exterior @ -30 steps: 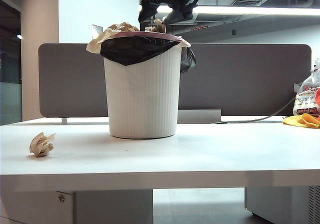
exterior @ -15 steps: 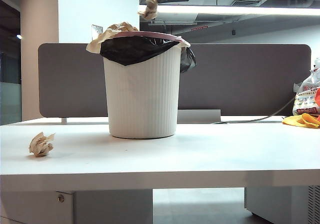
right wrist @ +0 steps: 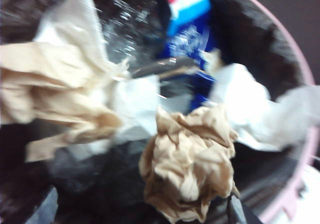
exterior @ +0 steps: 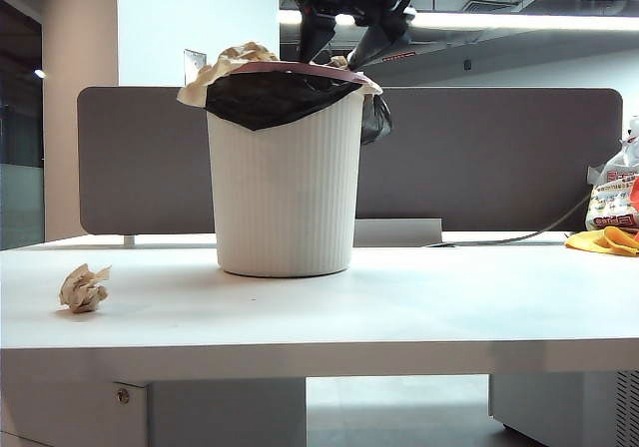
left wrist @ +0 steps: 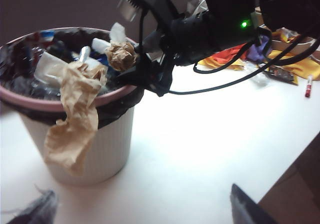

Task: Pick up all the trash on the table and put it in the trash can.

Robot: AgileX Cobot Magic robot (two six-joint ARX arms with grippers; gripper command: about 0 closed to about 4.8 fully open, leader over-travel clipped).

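One crumpled tan paper wad between wide-spread tips of right gripper, over white ribbed pink-rimmed trash can; grip uncertain. Left gripper gaping, empty, beside the can above white table.

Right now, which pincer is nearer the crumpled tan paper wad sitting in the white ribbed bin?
Right. The right pincer hangs open directly over the wad in the bin; the left pincer is off to the bin's side, well back.
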